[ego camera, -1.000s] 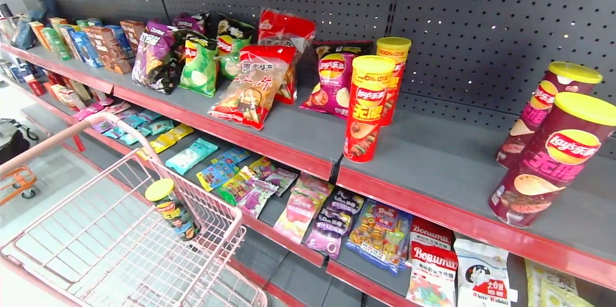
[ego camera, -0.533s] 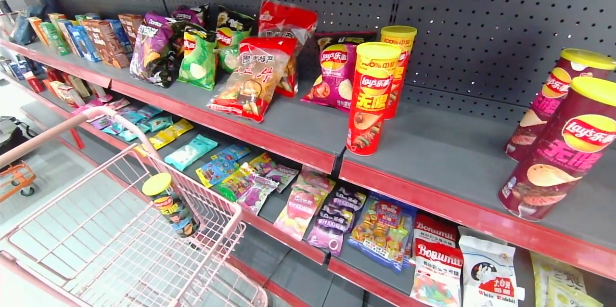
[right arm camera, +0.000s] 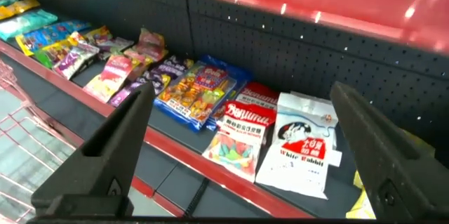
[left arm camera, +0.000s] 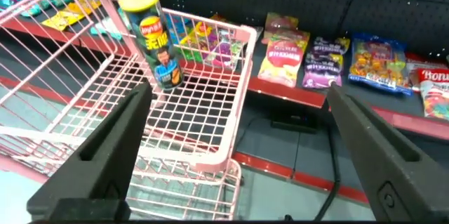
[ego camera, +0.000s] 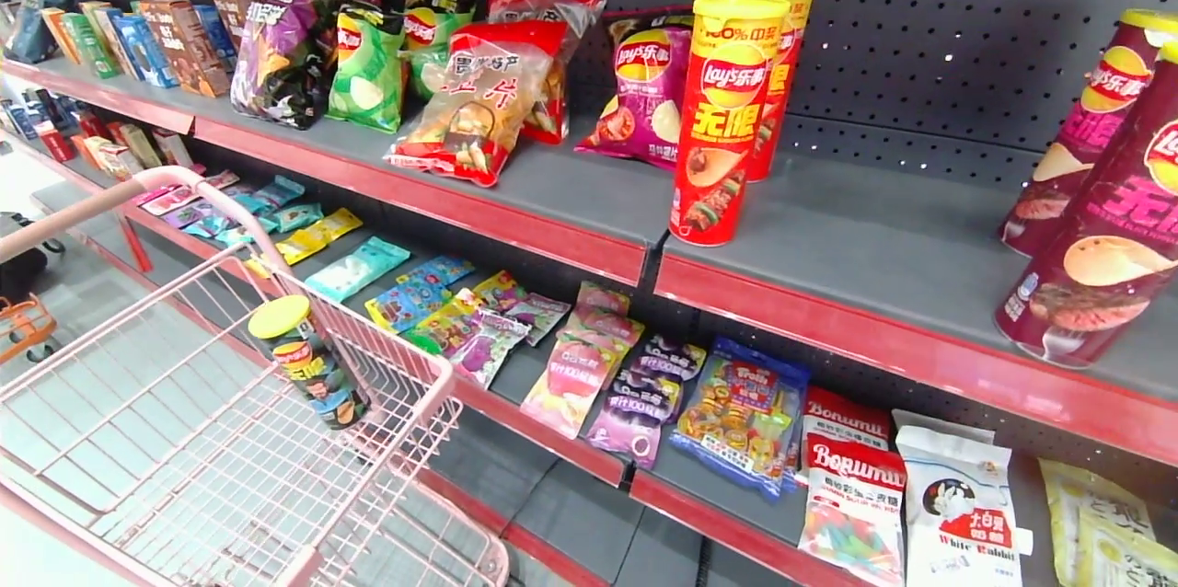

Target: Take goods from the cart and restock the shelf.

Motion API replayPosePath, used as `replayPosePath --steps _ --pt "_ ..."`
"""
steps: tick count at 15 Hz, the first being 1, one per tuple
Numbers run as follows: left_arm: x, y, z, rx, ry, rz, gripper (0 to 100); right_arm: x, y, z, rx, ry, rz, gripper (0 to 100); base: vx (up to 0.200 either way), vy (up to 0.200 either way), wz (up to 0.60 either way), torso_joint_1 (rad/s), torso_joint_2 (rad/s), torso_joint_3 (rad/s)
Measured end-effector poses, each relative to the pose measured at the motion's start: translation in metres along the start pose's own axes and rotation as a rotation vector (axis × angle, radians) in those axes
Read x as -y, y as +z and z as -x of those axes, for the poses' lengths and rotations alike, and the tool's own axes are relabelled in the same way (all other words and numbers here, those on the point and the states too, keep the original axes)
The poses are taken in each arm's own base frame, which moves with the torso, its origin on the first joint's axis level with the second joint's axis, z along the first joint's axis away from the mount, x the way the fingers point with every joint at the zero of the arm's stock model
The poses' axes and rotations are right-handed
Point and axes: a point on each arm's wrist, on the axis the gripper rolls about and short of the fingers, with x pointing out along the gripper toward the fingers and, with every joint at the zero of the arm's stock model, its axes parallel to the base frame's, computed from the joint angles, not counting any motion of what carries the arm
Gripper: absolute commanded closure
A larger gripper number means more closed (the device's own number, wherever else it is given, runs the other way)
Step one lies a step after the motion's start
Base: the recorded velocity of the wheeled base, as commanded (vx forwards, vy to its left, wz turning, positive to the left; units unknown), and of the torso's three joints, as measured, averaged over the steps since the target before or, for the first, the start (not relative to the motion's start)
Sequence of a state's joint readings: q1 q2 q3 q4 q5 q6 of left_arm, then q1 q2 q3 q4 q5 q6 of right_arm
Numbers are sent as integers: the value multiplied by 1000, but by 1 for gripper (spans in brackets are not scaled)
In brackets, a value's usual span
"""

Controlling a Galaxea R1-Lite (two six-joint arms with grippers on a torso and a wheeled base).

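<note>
Store aisle: grey shelving with red front edges on a pegboard back (ego camera: 920, 44), pink wire cart (ego camera: 386, 340) low on the robot's left, parked against the lower shelf (ego camera: 543, 433). One item in the cart, a chip can (ego camera: 308, 364), sits in the basket corner closest to the shelving, just inside the wire wall; can't resolve whether it touches the wire. Its long axis is close to vertical, tipped slightly, lid end up. It's a tall narrow cylinder with a flat yellow lid and a dark printed wrap carrying a yellow-red logo band; looks rigid and smooth-sided. Left gripper (left arm camera: 238, 94) faces the basket with the can ahead of it, well apart, fingers spread wide and nothing between them. Right gripper (right arm camera: 240, 92) is also spread wide and empty, aimed at the snack bags (right arm camera: 210, 87) on the lower shelf, away from the cart. My read: the left arm is nearer and takes the pick, with a side grasp across the can body, coming in over the cart rim. The likely drop spot is the bare stretch of upper shelf (ego camera: 856, 228) between the red cans (ego camera: 727, 122) and the maroon cans (ego camera: 1095, 237).
</note>
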State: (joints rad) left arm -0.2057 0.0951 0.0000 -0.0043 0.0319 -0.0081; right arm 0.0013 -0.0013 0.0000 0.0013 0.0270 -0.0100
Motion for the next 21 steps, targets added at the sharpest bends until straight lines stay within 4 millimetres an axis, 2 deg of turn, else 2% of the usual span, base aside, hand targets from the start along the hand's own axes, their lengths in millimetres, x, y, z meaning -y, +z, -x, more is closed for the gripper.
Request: replayPosePath --steps 4,11,12,13,15,17,18,19,21 --pt "0 0 0 0 0 0 0 0 0 0 0 0 0 0 0 0 0 -101 323 213" --pt "0 1 0 9 11 2 0 0 0 0 0 -3 -1 0 0 0 0 -2 10 8" --pt "0 7 1 27 14 7 0 0 0 0 1 -4 -1 0 0 0 0 0 0 0" --pt "0 20 4 57 19 29 0 0 0 0 0 -6 -1 0 0 0 0 0 0 0" --pt "0 64 7 117 22 100 0 0 0 0 0 -6 -1 0 0 0 0 0 0 0" --pt "0 118 -3 132 21 144 0 0 0 0 0 -7 -1 0 0 0 300 4 4 1" --pt "1 138 -13 125 23 155 0 0 0 0 0 -7 -1 0 0 0 600 2 7 2" --pt "1 150 -24 106 26 157 0 0 0 0 0 -9 -1 0 0 0 600 -2 7 -2" --pt "2 152 -42 36 36 157 0 0 0 0 -1 -9 -2 0 0 0 600 7 10 5"
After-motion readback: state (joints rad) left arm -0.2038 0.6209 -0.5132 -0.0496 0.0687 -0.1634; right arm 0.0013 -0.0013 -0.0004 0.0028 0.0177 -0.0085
